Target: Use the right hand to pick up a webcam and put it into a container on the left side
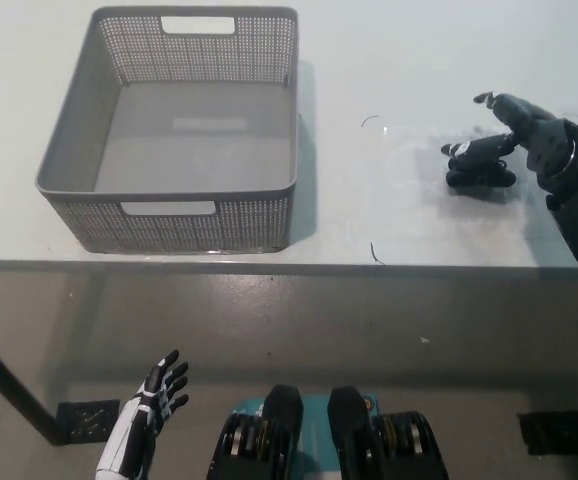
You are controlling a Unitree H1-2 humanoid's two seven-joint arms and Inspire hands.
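right hand point(514, 135) fingers spread over webcam point(479, 172), left hand point(149, 405) open

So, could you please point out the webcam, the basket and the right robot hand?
webcam point(481, 178), head view, on its dark body.
basket point(169, 222), head view, on its near wall.
right robot hand point(529, 130), head view, on the back of the hand.
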